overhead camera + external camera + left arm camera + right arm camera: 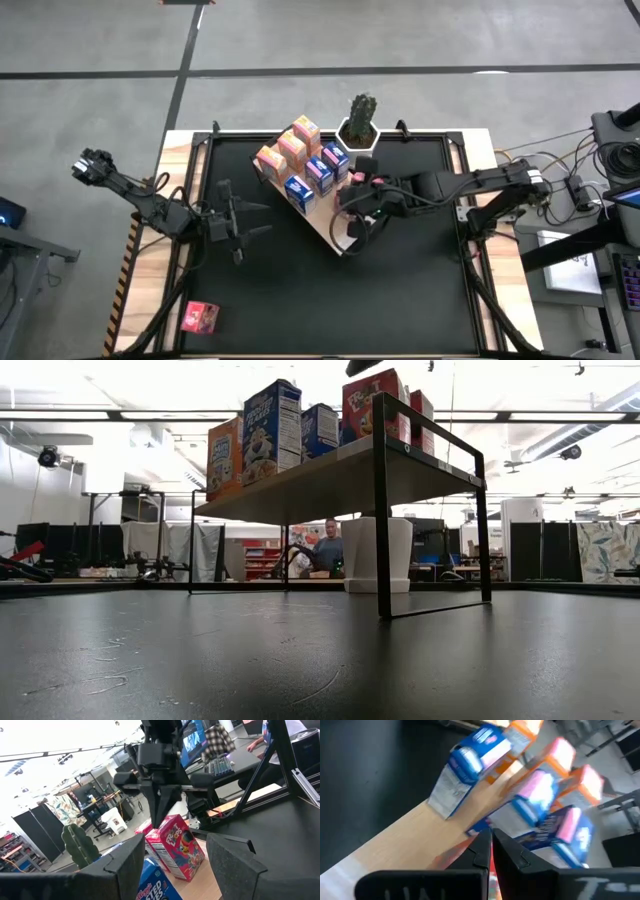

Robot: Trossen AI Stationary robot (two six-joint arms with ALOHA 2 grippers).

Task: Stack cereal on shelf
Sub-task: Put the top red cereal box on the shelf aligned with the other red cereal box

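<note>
Right claw (352, 228), pinched shut and empty, hovers over the shelf (325, 222); left claw (238, 222) waits wide. Next, fetch the pink box (200, 318) off the bench (330, 290).

One shelf (322, 215) stands on the table. From above it carries three orange boxes (292, 148) in one row and three blue boxes (318, 173) in a second row just beside them. The low view shows two red boxes (375, 405) at the shelf's end. A third red box (200, 317) lies well apart from the shelf, which makes nine boxes. One potted cactus (360, 120) stands just behind the shelf. Two arms flank the shelf: the left arm (150, 205) and the right arm (480, 185).
</note>
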